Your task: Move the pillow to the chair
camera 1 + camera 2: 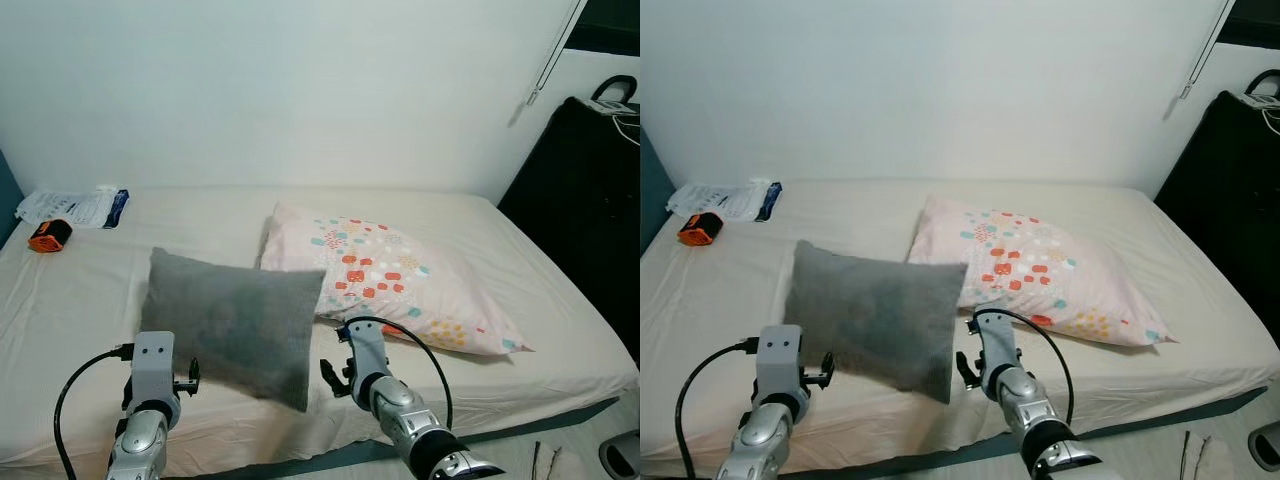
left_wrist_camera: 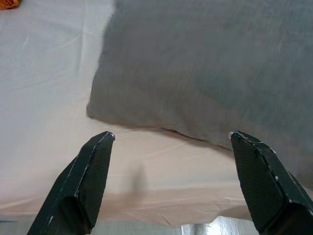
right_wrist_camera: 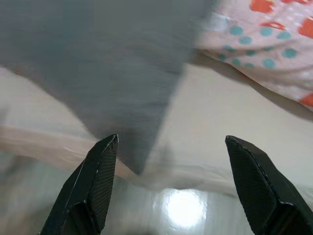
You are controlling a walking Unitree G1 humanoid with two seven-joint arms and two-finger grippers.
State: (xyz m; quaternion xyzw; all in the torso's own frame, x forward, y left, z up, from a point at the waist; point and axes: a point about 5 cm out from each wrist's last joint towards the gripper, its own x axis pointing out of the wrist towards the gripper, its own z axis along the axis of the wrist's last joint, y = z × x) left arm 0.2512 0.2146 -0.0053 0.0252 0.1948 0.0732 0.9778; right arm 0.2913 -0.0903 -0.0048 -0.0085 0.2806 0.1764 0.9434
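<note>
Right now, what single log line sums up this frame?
stage: approach | grey pillow on bed, ungrasped | left claw open, at its near-left corner | right claw open, at its near-right corner | patterned pillow behind

**Grey pillow on bed, both arms raised before it**

Grey pillow (image 1: pixel 875 318) lies on the cream-sheeted bed (image 1: pixel 730 290), its far corner touching a pink dotted pillow (image 1: pixel 1040 268). Left arm (image 1: pixel 765 405) at the grey pillow's near left edge, right arm (image 1: pixel 1015 395) just beside its near right corner. Orange-black object (image 1: pixel 698 230) and plastic packet (image 1: pixel 730 198) at far left. Black furniture (image 1: pixel 1230 200) stands right of the bed.
</note>
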